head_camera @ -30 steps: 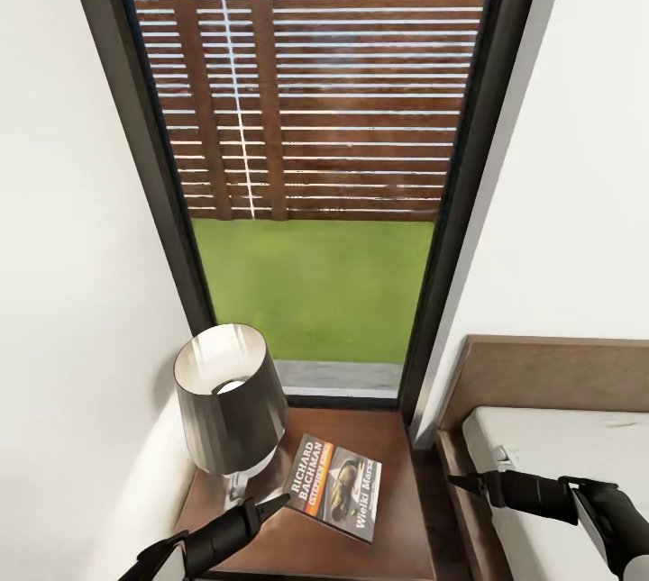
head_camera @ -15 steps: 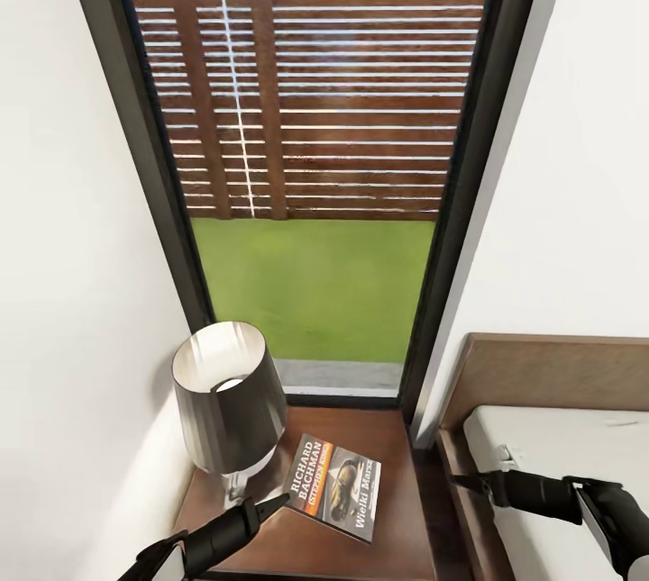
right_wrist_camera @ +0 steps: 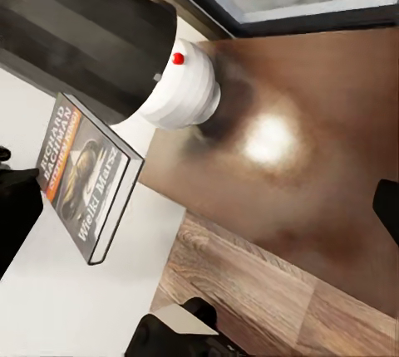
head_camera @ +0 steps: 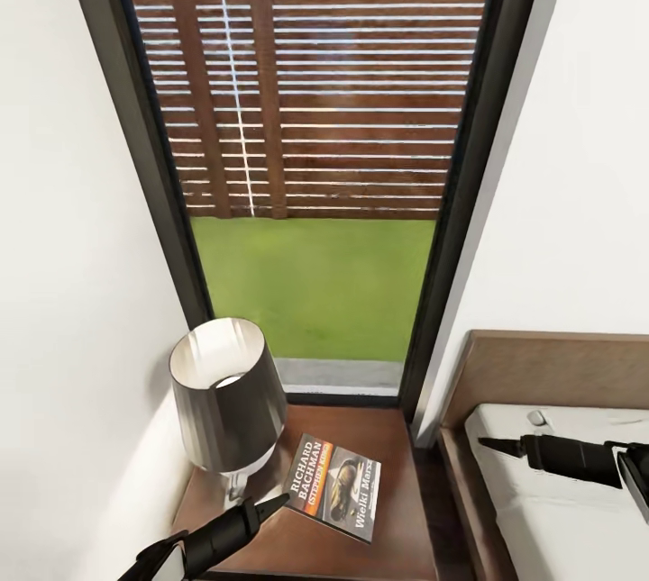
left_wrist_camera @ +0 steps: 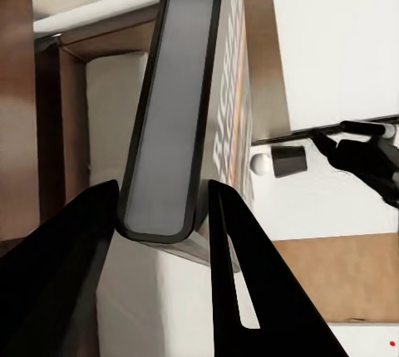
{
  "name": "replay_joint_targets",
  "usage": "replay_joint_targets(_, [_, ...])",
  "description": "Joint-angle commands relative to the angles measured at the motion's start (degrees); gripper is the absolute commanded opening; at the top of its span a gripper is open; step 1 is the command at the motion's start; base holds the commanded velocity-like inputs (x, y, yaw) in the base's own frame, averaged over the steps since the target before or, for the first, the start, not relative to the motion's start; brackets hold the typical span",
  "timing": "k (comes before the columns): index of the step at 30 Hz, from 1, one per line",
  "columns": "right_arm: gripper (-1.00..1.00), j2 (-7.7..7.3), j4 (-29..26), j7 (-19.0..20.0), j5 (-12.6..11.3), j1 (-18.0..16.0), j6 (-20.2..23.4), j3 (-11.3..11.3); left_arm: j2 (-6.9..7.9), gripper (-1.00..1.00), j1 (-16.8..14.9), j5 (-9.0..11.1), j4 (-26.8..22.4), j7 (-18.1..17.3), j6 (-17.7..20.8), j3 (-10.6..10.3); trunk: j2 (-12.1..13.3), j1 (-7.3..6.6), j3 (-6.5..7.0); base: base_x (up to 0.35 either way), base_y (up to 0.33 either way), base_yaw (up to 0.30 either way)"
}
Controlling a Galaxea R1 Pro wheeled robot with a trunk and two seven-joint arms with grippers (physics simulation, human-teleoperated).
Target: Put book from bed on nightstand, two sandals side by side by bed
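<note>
Seen from the head camera: tall black-framed window (head_camera: 315, 158) at twelve o'clock, looking onto a slatted brown wooden fence (head_camera: 342, 104) and green lawn, plain white walls on both sides. At six o'clock, small dark brown wooden nightstand with glossy tabletop (head_camera: 397, 509), tucked between the wall and the bed. On its eight o'clock side, table lamp with dark grey tapered shade (head_camera: 225, 401) on a white base. Just beside the lamp at its four o'clock, thin dark-grey-and-orange paperback book with white lettering (head_camera: 335, 485), lying face-up over the tabletop. Black left hand (head_camera: 270, 503) at seven o'clock, closed onto the near corner of the book; in the left wrist camera, the book's edge (left_wrist_camera: 170, 100) sits clamped between the two dark fingers (left_wrist_camera: 241, 282). At four o'clock, low bed with brown wooden headboard and pale grey-white mattress (head_camera: 559, 509). Black right hand (head_camera: 491, 444) hovering above the mattress near the headboard, pointing toward nine o'clock; width of its opening cannot be told. In the right wrist camera, the lamp's white base (right_wrist_camera: 183, 91), the book (right_wrist_camera: 87, 178) and wood-plank floor (right_wrist_camera: 274, 299).
</note>
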Motion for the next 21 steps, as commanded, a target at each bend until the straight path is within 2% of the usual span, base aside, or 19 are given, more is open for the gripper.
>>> replay_joint_targets(1, [1.0, 0.06, -1.19, 0.52, 0.59, -0.06, 1.39, -0.28, 0.0, -1.0, -0.04, 0.26, 0.01, -0.17, 0.6, 0.06, -0.46, 0.23, -0.25, 0.0, 0.0, 0.0])
replay_joint_targets(5, [1.0, 0.07, -2.98, 0.53, 0.63, -0.05, 2.97, -0.17, 0.01, -1.0, -0.04, 0.26, 0.01, -0.17, 0.55, 0.06, -2.07, 1.11, -0.97, 0.0, 0.0, 0.0])
replay_joint_targets(21, [1.0, 0.07, -3.18, 0.52, 0.64, -0.04, 3.17, -0.13, 0.16, -1.0, -0.04, 0.26, -0.25, -0.17, 0.54, 0.06, -8.49, 4.62, -3.84, 0.0, 0.0, 0.0])
